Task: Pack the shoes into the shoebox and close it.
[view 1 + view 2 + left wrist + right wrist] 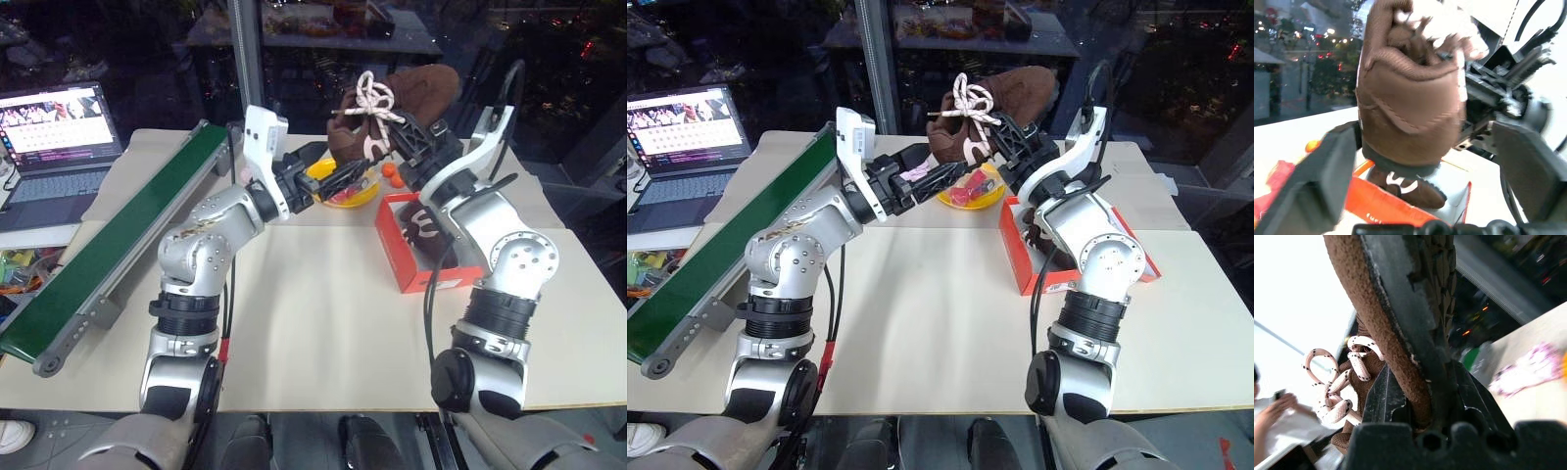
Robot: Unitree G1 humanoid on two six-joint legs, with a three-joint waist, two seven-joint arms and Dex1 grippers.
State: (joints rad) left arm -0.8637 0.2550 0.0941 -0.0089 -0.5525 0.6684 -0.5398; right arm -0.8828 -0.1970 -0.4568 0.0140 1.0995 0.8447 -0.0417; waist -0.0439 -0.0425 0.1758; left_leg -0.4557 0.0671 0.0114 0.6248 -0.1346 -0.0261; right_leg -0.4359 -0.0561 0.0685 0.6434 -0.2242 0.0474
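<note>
The right gripper clamps 1 brown shoe aloft, the left gripper spread wide just beside its heel, the shoebox below holding another shoe.

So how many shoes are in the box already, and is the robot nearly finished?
One shoe already lies inside the open shoebox. The right gripper pinches the second shoe in the air above the table, and the left gripper is open beside it. That shoe must still go in, and then the lid must be closed.
</note>
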